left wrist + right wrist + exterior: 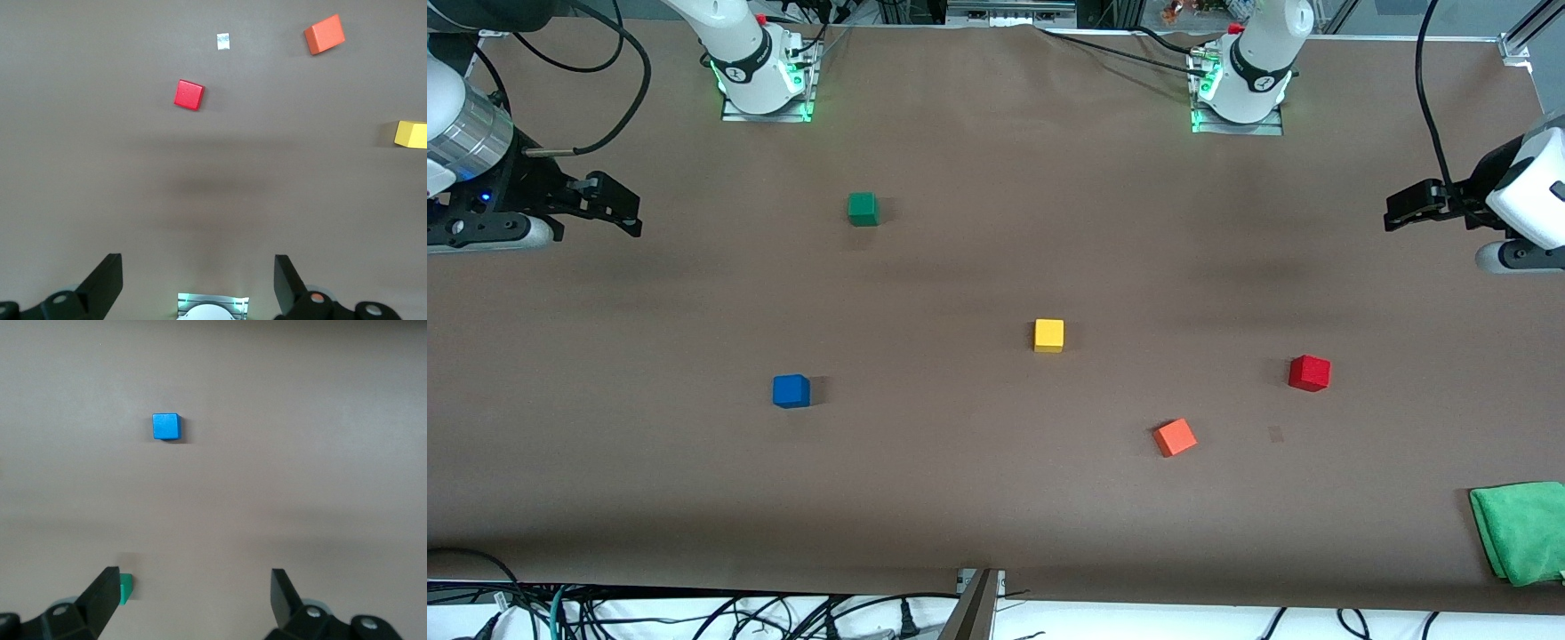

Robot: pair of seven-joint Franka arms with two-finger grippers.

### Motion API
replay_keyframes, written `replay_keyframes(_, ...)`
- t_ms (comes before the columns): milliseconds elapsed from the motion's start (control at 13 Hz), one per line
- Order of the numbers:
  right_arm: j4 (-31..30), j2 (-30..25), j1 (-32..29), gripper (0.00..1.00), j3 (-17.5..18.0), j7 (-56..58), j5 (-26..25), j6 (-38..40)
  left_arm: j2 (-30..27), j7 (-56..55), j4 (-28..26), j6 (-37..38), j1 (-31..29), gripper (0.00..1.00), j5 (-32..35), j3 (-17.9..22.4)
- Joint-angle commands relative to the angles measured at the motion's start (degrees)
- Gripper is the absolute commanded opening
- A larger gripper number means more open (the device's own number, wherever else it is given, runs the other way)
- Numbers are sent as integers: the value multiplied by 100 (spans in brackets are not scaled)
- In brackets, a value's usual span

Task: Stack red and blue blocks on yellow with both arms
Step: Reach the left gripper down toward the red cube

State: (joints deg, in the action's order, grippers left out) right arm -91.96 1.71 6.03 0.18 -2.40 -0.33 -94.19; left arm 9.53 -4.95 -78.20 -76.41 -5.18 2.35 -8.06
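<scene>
The yellow cube [1048, 335] sits near the table's middle. The blue cube [791, 391] lies toward the right arm's end, a little nearer the front camera than the yellow one. The red cube [1309, 372] lies toward the left arm's end. My right gripper [627, 213] hangs open and empty over the right arm's end of the table; its wrist view shows the blue cube [166, 427] well away from the gripper [193, 597]. My left gripper [1400, 213] hangs open and empty over the left arm's end; its wrist view shows the red cube [189, 95] and the yellow cube [411, 134] well away from the gripper [198, 280].
An orange cube [1175, 437] lies between the yellow and red cubes, nearer the front camera. A green cube [863, 209] sits closer to the robots' bases. A folded green cloth [1520, 532] lies at the table's corner at the left arm's end. The table is covered in brown paper.
</scene>
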Motion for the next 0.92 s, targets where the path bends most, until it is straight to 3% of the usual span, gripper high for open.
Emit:
replay_keyframes(0,143,49,-58,99,70,-68,-38,85,40,-6,156,-5,18,100,20,7)
replay_keyframes(308,143,49,-58,99,70,-68,-38,85,268,81,113,-5,-44,100,38,33)
replay_keyframes(538,143,49,-58,99,70,-68,-38,85,855,186,33,-66,-97,100,186,33)
replay_keyframes(692,143,49,-58,99,70,-68,-38,85,1365,476,-123,-547,-106,100,231,33)
replay_keyframes(846,143,49,-58,99,70,-68,-38,76,1560,530,-763,-1459,-106,100,249,24)
